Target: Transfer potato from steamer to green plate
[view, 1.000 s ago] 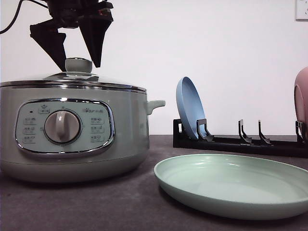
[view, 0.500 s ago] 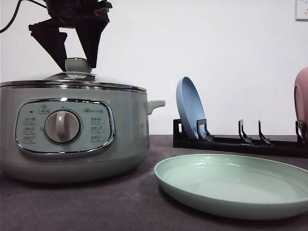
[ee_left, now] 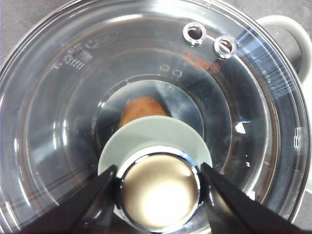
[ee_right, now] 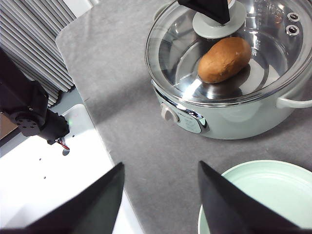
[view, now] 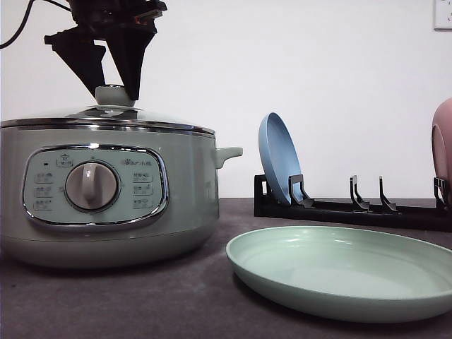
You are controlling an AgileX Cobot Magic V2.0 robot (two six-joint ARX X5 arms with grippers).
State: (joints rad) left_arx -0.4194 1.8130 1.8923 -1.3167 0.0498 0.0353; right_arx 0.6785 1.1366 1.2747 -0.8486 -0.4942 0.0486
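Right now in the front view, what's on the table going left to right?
steamer with the left hand straddling its lid knob → blue plate standing in the black rack → pink plate at the right edge. The green plate lies in front, spanning from the rack's left end to the right edge.

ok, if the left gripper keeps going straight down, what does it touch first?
The lid knob: the left gripper is already closed on it, with a finger on each side. Beyond the knob comes the glass lid.
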